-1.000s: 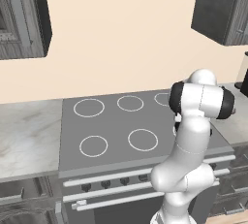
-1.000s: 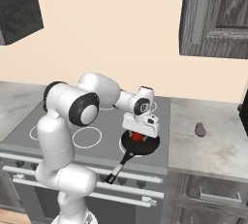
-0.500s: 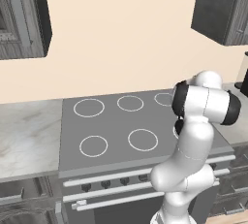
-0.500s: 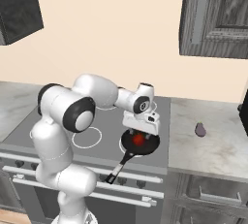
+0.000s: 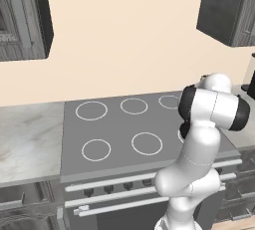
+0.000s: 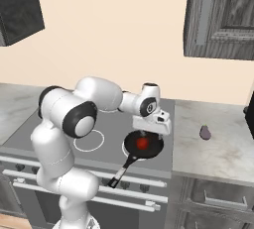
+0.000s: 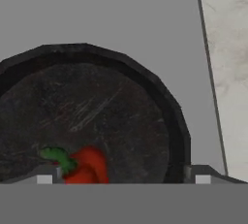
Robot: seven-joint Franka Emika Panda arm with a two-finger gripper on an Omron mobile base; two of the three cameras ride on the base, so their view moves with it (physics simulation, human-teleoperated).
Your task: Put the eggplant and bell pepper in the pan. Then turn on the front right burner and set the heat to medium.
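- White-bodied gripper hangs just above the pan in the right base view, its jaws spread wide apart with nothing between them.
- From the hand view, the two finger tips stand far apart at the bottom edge, one at each side, and the bell pepper lies loose between and below them, untouched.
- Red with a green stem, the bell pepper rests on the floor of the pan; in the right base view it sits about the middle of the pan, directly under the gripper.
- Black and round, the pan stands at the front right of the grey cooktop, its thin dark handle running out over the front edge toward the oven knobs and ending in a black tip just past a pale band.
- Its scratched inner floor and raised dark rim show in the hand view, with bare grey cooktop beyond it and the marbled counter off to one side.
- Dull purple-grey, the eggplant lies on the pale marbled counter to the right of the cooktop, well apart from the pan and the gripper.
- White ring outlines mark the other burners on the cooktop in the left base view, where the arm rises in front of the cooktop's right side.
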